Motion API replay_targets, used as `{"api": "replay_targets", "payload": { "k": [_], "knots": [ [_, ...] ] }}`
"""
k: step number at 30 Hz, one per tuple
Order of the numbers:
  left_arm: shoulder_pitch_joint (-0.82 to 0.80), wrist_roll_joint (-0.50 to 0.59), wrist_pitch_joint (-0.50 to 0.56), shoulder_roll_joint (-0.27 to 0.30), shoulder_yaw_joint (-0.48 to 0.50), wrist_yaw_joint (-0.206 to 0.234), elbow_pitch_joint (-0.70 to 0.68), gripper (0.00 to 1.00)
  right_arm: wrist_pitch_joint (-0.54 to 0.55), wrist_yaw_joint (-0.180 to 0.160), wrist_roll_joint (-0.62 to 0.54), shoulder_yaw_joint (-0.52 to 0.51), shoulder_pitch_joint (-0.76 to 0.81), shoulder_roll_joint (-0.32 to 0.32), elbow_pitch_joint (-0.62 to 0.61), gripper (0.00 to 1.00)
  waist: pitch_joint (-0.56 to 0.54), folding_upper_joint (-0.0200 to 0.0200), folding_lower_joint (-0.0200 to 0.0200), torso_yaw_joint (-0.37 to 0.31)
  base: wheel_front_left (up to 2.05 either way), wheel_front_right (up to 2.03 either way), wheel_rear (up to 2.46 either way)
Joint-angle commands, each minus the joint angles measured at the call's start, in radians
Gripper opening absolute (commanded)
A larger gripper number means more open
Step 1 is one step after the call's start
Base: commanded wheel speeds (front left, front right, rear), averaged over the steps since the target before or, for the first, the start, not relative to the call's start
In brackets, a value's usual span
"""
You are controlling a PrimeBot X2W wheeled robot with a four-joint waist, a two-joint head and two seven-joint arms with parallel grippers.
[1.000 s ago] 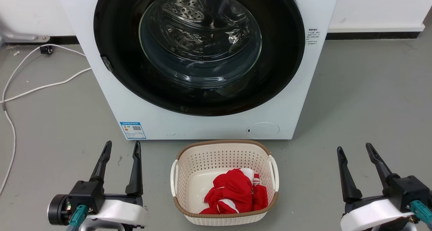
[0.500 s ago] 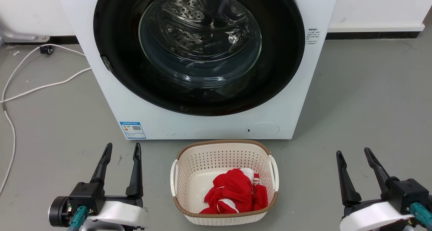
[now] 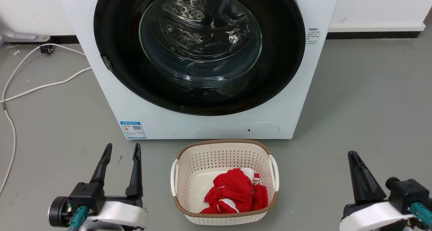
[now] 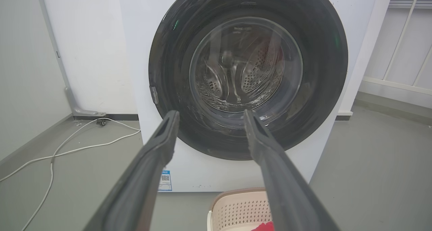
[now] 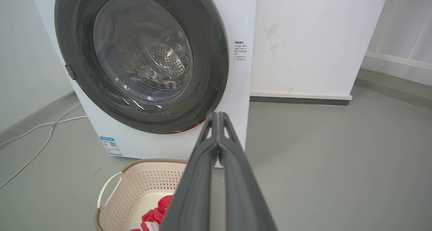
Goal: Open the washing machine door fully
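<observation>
The washing machine (image 3: 202, 126) is a white box straight ahead on the grey floor. Its door (image 3: 114, 28), a wide glossy black ring around a bulging glass bowl, lies flat against the front, with a small metal hinge on its left rim. The steel drum shows through the glass. Low at the left, my left gripper (image 3: 122, 149) is open and empty, well short of the machine (image 4: 145, 55); the door (image 4: 168, 55) lies ahead between its fingers. At the lower right my right gripper (image 3: 353, 154) is shut on nothing, fingers (image 5: 218, 123) pressed together and pointing past the door (image 5: 216, 72).
A cream perforated basket (image 3: 224, 150) with red and white cloth (image 3: 234, 194) stands on the floor just before the machine, between my arms. White cables (image 3: 40, 85) trail over the floor at the left. Bare grey floor lies to the right of the machine.
My right gripper's fingers have come together from open to shut, and it has sunk slightly lower in the head view. The left gripper and the door have not moved.
</observation>
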Motion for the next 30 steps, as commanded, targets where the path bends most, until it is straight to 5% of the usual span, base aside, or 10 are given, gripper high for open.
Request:
{"api": "replay_targets", "payload": {
  "k": [1,3,17,20,30],
  "knots": [
    [0.001,0.007,-0.005,-0.001,0.001,0.000,0.002,1.00,-0.004,-0.001,0.018,-0.001,0.000,0.004,0.004,0.00,0.001,0.0000,-0.0001,-0.001,0.00,0.00,0.00],
    [0.001,0.008,-0.005,-0.002,0.002,-0.001,0.000,1.00,-0.010,-0.001,0.078,-0.003,-0.002,0.004,0.010,0.00,0.001,0.0000,-0.0001,-0.002,0.00,0.00,0.00],
    [-0.017,0.000,-0.005,-0.004,0.005,-0.003,-0.016,1.00,-0.100,0.000,1.150,0.046,-0.102,0.003,0.139,0.00,0.023,0.0000,-0.0001,-0.002,0.00,0.00,0.00],
    [-0.027,-0.003,-0.005,-0.004,0.009,-0.001,-0.023,1.00,-0.113,-0.001,1.265,0.024,-0.160,0.003,0.148,0.00,0.046,0.0000,-0.0001,-0.004,0.00,0.00,0.00],
    [-0.087,-0.026,-0.005,-0.005,0.035,-0.004,-0.056,1.00,0.001,0.000,1.388,-0.079,-0.464,-0.017,0.260,0.00,0.151,0.0000,-0.0001,-0.004,0.00,0.00,0.00]
  ]
}}
